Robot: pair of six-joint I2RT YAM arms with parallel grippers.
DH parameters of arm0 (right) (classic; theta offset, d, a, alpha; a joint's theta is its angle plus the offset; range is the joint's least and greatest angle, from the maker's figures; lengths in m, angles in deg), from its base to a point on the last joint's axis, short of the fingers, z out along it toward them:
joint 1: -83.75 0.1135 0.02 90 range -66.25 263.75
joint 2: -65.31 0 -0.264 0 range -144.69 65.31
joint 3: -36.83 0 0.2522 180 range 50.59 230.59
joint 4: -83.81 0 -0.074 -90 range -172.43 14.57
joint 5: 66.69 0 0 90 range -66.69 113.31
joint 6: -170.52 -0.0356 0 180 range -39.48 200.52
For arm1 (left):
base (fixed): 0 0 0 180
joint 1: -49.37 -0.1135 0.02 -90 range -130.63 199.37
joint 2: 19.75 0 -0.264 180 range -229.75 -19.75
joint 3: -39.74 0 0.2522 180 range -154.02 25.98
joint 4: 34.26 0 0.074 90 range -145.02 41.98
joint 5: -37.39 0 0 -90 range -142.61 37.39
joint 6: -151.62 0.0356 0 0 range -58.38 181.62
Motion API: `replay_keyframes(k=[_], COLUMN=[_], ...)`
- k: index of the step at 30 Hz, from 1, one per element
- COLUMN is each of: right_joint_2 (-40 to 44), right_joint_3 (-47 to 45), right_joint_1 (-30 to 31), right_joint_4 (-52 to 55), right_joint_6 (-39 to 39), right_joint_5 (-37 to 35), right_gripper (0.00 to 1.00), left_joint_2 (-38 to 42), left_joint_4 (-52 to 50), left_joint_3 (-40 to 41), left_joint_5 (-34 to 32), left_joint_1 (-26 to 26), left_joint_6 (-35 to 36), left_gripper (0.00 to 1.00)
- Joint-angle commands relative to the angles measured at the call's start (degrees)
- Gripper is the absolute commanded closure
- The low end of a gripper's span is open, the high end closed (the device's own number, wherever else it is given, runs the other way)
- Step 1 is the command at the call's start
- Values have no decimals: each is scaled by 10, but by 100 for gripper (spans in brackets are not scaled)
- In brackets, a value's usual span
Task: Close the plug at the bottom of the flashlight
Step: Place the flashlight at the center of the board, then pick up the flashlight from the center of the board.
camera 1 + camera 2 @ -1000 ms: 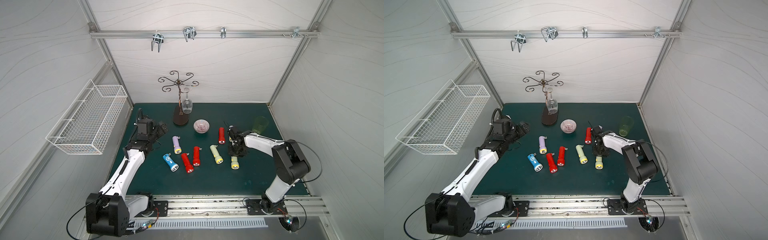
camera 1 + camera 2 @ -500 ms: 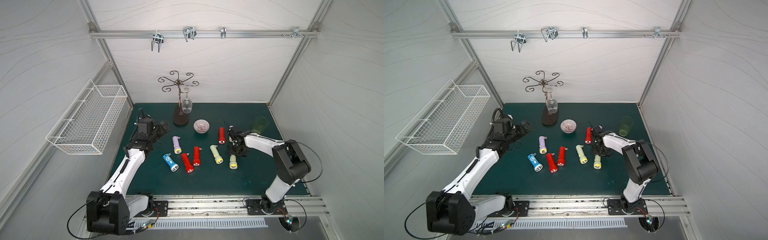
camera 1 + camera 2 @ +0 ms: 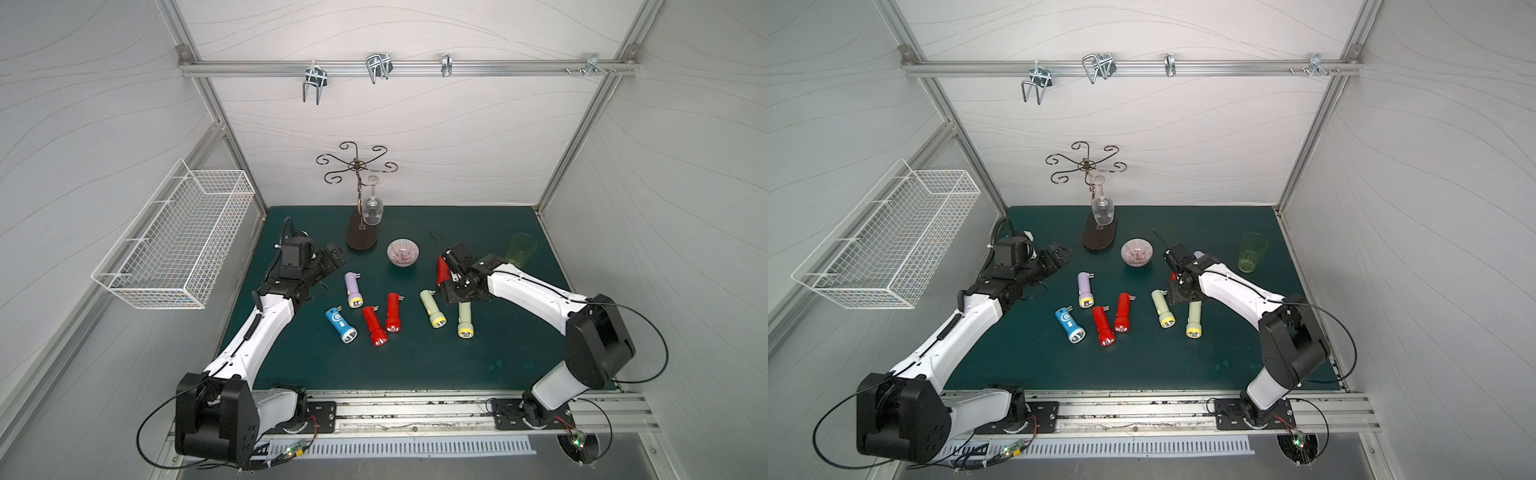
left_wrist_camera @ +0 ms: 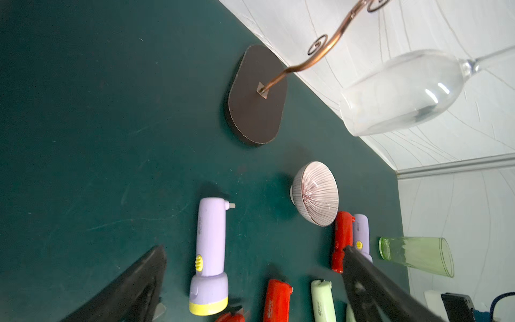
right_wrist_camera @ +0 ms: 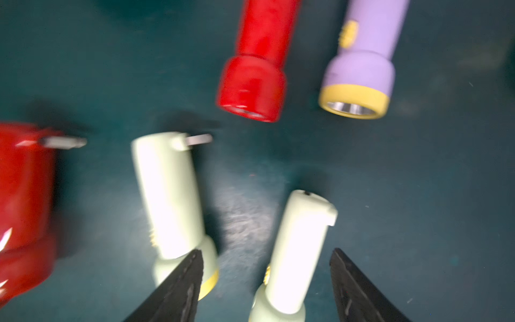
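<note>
Where a dark green mat [image 3: 415,365] is spread out, several small flashlights lie scattered in red, blue, lilac and pale green. The right gripper [image 5: 264,251] hangs just above one pale green flashlight [image 5: 301,245]. Its two black fingers [image 5: 178,290] are spread to either side of the barrel, with a gap on each side, gripping nothing. The tail plug on this flashlight looks folded flush.

Just beside it lies a second pale green flashlight [image 5: 170,195] with metal prongs [image 5: 198,138] sticking out from its tail, so that plug seems not yet closed. The left gripper [image 4: 254,248] is spread wide and empty, near a lilac flashlight [image 4: 210,251] whose plug also juts out.

Each flashlight is smooth, hard moulded plastic, with a round barrel flaring to a wider head; the pale and lilac ones have a yellow rim. They are probably light and stiff, and likely to roll or skid under a push. Steadying the barrel at its middle while pressing the tail piece home seems wise.
</note>
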Motion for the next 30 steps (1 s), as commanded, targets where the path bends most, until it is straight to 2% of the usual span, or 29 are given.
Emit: replay_keyframes(k=[1, 5, 15, 30], right_joint_2=[-11, -52, -152, -220], right_joint_3=[18, 42, 103, 132], right_joint_1=[19, 38, 50, 56], right_joint_4=[4, -12, 6, 2], right_joint_6=[28, 36, 57, 50], right_joint_5=[34, 74, 39, 24], right_gripper=[26, 26, 30, 41], left_joint_2=[-6, -25, -33, -40], left_joint_4=[27, 41, 37, 37], left_joint_3=[-10, -4, -16, -15], left_joint_5=[18, 47, 63, 68], left_joint_1=[29, 37, 37, 32], left_joint_6=[-12, -39, -28, -37], left_gripper=[0, 0, 0, 1])
